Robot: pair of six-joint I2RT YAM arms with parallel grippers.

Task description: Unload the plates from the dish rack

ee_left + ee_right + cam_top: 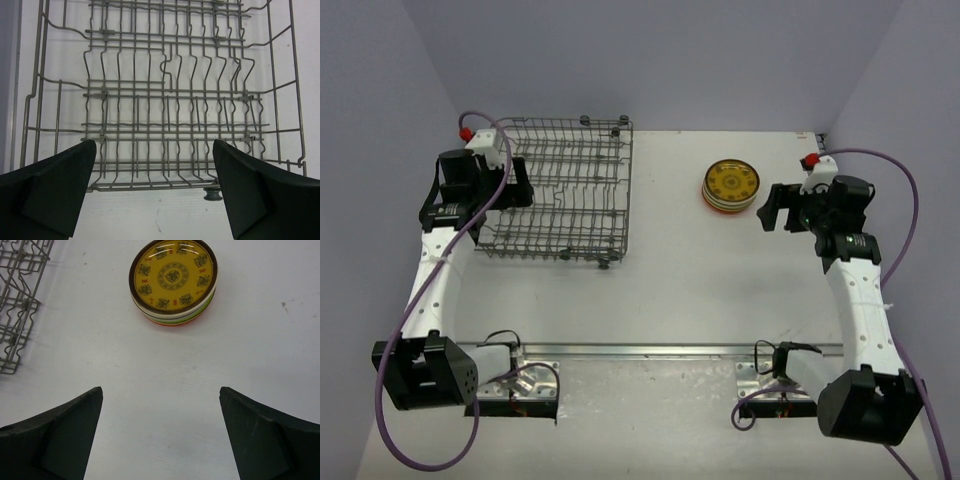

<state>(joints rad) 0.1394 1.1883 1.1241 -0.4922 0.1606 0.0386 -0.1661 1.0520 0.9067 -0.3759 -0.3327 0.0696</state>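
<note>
Pincer of the right arm (160, 390) wide open, holding nothing, hovering over the desk (260, 340) near the plates (173, 275) (one stack, yellow-patterned plate on top). Left pincer (154, 142), open too, faces the dish rack (165, 90), apparently emptied. Best to retreat without nudging the stack.
</note>
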